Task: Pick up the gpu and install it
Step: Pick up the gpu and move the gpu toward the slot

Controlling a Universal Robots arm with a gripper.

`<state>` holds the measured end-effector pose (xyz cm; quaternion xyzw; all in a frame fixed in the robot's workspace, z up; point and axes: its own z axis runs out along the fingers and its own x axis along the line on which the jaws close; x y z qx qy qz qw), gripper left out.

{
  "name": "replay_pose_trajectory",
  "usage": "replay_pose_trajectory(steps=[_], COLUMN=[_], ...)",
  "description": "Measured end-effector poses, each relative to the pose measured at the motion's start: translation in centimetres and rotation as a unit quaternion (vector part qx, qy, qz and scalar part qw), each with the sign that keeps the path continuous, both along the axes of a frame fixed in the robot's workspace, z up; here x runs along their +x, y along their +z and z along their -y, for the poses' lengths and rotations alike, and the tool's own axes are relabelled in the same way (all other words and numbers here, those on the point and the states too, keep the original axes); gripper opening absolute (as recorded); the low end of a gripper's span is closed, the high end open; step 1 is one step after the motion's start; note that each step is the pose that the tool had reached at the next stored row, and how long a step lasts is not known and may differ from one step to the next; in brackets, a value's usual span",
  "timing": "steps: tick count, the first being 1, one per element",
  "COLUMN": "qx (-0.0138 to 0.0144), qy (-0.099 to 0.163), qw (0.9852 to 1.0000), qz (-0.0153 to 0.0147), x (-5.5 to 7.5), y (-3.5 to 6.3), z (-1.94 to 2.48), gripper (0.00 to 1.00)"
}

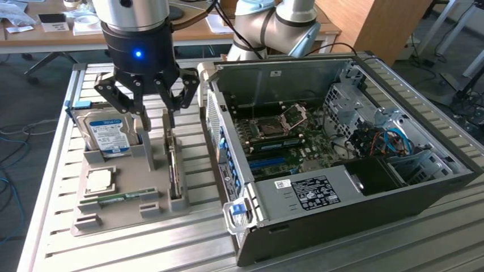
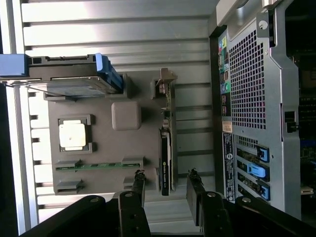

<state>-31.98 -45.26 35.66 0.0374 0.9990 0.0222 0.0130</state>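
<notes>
Gripper [image 1: 155, 120] hangs over the grey parts tray [image 1: 117, 218], fingers [image 2: 138, 183] spread wide with nothing clamped between them. It is open and empty.

Directly below, the gpu [image 2: 165, 165] stands on its thin edge in a slot of the tray. From the wrist view it lines up with the gap between the fingers, one finger to each side of the card, and neither is touching it. From the exterior view the fingertips sit above the card's top edge with clear air in between. So the card is in its holder, not lifted and not in the machine.

Off to the gripper's side, toward the exterior view's left, a silver hard drive [image 1: 108, 135] with a blue label leans upright in its own bay. Beyond it from the hand, a CPU chip [image 1: 100, 180] lies flat in a square recess. A narrow green memory stick [image 1: 121, 197] rests in a long slot just past that.

On the gripper's other side, toward the exterior view's right, the computer case [image 2: 249, 98] lies with its side panel off, close beside the tray. Its motherboard [image 1: 284, 141] is exposed and faces up. Tray and case both sit on a slatted metal table [image 1: 151, 252].
</notes>
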Motion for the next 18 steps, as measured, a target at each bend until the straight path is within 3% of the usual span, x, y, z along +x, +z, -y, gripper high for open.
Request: replay_pose_trajectory(steps=[18], qx=[-0.0001], qy=[0.000], qw=[1.0000], qz=[-0.0001], x=[0.00], y=[-0.38], z=[0.00], gripper=[0.47])
